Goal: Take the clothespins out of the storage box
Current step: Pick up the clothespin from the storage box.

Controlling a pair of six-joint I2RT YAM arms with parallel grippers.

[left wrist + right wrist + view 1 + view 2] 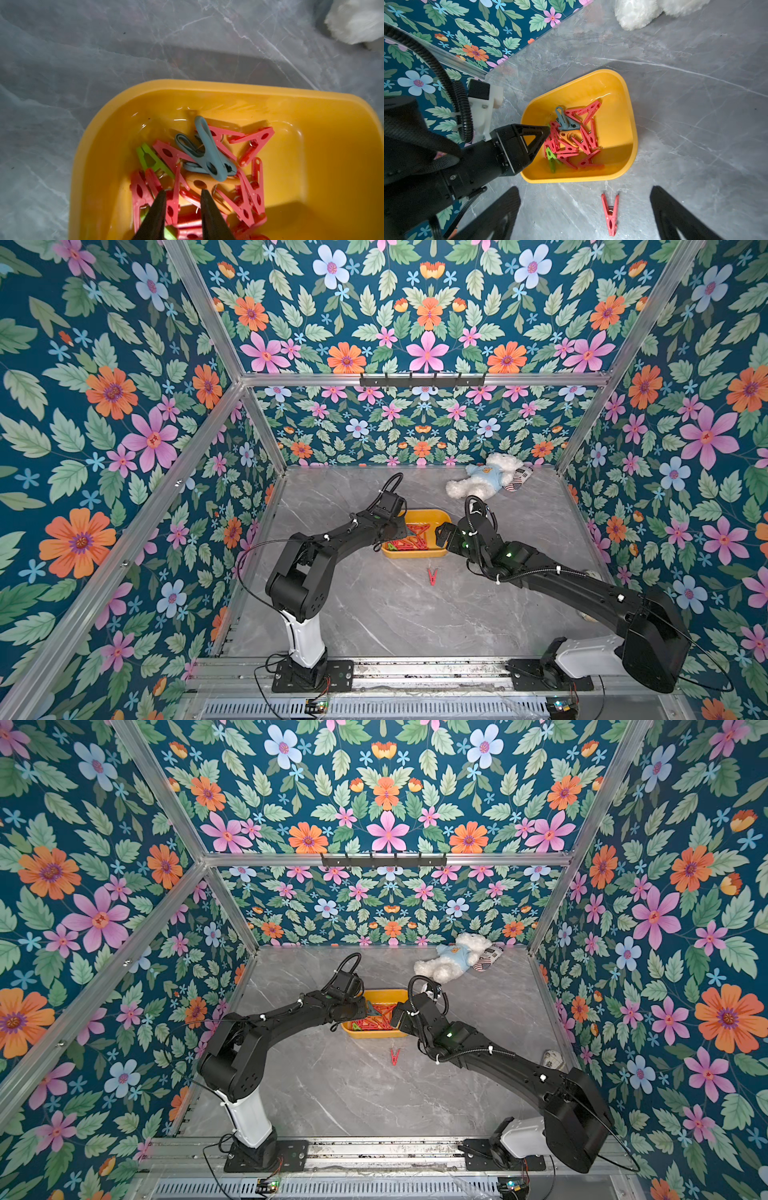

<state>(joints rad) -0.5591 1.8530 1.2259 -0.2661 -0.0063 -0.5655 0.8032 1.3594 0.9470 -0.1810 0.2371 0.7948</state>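
The yellow storage box (415, 553) (207, 87) sits mid-table with several clothespins (409, 537) piled in it, mostly red. The pile also includes a grey-blue one (207, 153), a green one (149, 158) and an orange one (199, 184). My left gripper (182, 193) (549, 129) reaches down into the pile, its fingers narrow with nothing pinched between them yet. One more red clothespin (432, 576) (610, 214) lies loose on the table in front of the box. My right gripper (585, 188) (442, 533) hovers open and empty by the box's front right corner, above that loose pin.
A white plush bear (484, 481) in a blue shirt lies at the back right with a striped item (519, 479) beside it. A small whitish object (552, 1058) rests near the right wall. Floral walls with metal frame rails enclose the grey marble table (374, 614).
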